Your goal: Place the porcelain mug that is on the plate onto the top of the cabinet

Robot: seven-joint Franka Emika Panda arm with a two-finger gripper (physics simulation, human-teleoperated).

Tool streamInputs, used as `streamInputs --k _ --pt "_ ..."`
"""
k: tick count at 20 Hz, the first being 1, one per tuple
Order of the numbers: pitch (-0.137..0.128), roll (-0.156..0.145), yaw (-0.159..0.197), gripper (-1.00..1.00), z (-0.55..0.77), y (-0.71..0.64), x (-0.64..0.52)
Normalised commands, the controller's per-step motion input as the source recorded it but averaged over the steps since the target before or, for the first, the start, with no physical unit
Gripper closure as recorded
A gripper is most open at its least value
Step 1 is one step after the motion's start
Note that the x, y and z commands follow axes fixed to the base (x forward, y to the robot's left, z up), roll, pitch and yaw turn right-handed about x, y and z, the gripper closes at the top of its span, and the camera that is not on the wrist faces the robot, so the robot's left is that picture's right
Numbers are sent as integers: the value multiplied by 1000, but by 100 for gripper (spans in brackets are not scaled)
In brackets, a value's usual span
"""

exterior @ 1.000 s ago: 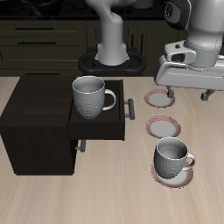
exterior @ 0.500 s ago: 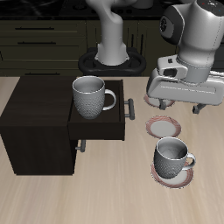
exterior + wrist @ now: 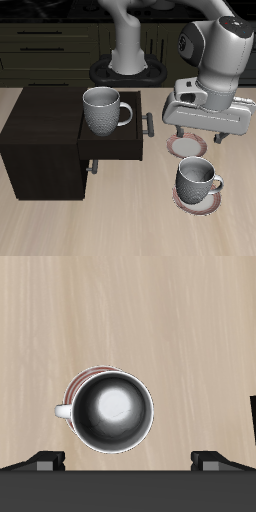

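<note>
The porcelain mug (image 3: 197, 180) stands upright on a plate (image 3: 180, 200) near the table's front edge. In the wrist view the mug (image 3: 112, 409) shows from above, grey inside, with the plate's rim (image 3: 75, 386) peeking out beside it. My gripper (image 3: 198, 137) is open and empty, hanging above and a little behind the mug; in the wrist view the gripper (image 3: 130, 459) shows both fingertips (image 3: 48, 459) spread wide. The near-black cabinet (image 3: 40, 135) stands across the table with its drawer (image 3: 112, 145) pulled open.
A look-alike mug (image 3: 102, 110) sits in the open drawer. An empty plate (image 3: 188, 147) lies under the gripper, behind the mug's plate. The robot's base (image 3: 128, 62) stands at the back. The cabinet's edge (image 3: 252, 421) shows in the wrist view.
My gripper has come down and forward, from above the back plates toward the mug on the front plate. The mugs, plates and drawer have not moved.
</note>
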Motion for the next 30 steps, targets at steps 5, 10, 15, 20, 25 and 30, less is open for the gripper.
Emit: streamInputs --k 5,10,15,20,25,30 --pt "-11 10 -29 -100 -295 -60 43" --pt "4 16 -25 -100 -258 -91 34" --pt "-9 -7 -17 -100 -221 -178 -4" --pt "22 -3 -29 -100 -316 -165 -19" --pt "45 -18 2 -100 -352 -108 55" --pt "60 -14 0 -100 -475 -55 62"
